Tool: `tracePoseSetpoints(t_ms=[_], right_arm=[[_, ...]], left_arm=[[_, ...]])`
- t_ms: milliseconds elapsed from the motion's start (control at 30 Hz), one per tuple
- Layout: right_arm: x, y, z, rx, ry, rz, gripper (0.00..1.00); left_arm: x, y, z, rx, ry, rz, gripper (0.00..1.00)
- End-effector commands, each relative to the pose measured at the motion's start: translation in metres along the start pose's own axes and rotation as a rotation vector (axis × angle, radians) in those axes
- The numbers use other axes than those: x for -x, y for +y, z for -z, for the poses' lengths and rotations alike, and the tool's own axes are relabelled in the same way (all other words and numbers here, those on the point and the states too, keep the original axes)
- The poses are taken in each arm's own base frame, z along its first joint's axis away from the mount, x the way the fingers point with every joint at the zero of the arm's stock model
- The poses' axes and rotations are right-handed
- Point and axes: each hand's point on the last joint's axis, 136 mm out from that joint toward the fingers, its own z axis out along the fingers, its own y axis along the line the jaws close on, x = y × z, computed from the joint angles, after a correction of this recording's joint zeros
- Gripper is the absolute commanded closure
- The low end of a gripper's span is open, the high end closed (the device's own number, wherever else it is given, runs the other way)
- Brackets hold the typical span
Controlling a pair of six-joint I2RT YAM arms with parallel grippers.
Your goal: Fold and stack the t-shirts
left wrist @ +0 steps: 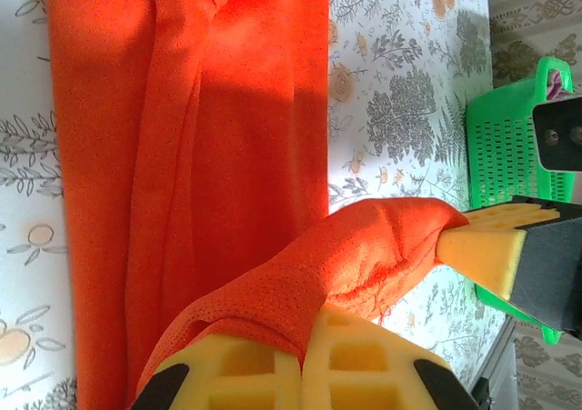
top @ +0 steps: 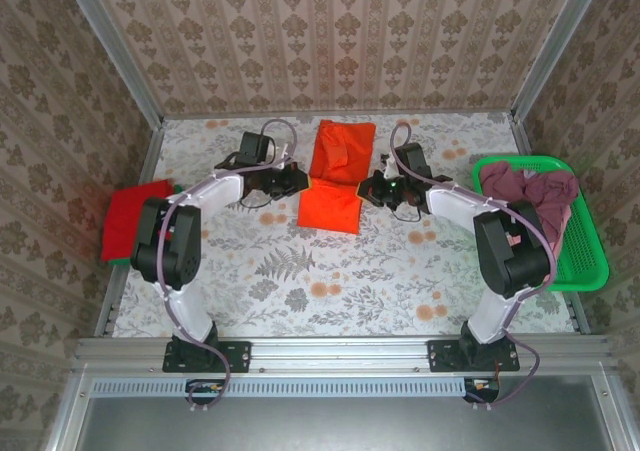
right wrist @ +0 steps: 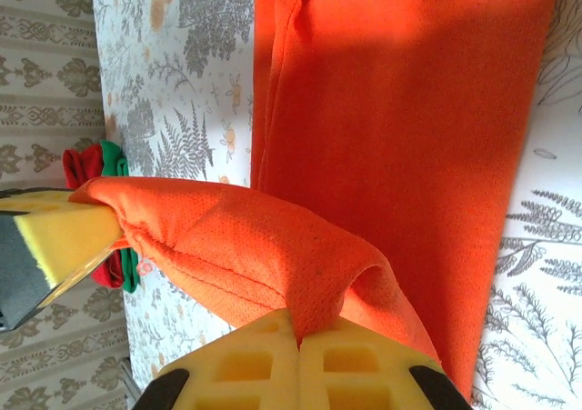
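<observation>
Top external: orange t-shirt [top: 338, 176] half-folded at 12 o'clock, left gripper [top: 297, 178] and right gripper [top: 368, 189] clenched on its edges; red tee [top: 135, 216] stacked at 9 o'clock; mauve tees [top: 525, 186] waiting in green basket [top: 585, 251] at 3 o'clock

A lab test booth: wallpapered panels [top: 330, 41] in aluminium framing [top: 340, 353] around a table [top: 330, 271].

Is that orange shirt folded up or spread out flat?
Partly folded: the orange t-shirt lies as a narrow strip, with the left gripper and right gripper pinching a raised edge.
</observation>
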Motion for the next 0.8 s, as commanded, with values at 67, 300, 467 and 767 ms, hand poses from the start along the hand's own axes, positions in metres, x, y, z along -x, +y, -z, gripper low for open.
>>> tracePoseSetpoints(t_ms=[67,300,467,767], right_arm=[[0.010,-0.008,-0.005,-0.012,0.016,0.004,1.00],[0.020,-0.019,-0.017,-0.020,0.014,-0.006,1.00],[0.024,-0.024,-0.026,-0.022,0.014,-0.011,1.00],[0.028,-0.037,-0.034,-0.042,0.011,-0.023,1.00]], left_arm=[[0.009,0.007,-0.008,-0.025,0.018,0.002,1.00],[0.017,0.018,-0.021,-0.039,0.027,0.019,1.00],[0.022,0.025,-0.030,-0.043,0.036,0.027,1.00],[0.029,0.035,-0.045,-0.048,0.046,0.043,1.00]])
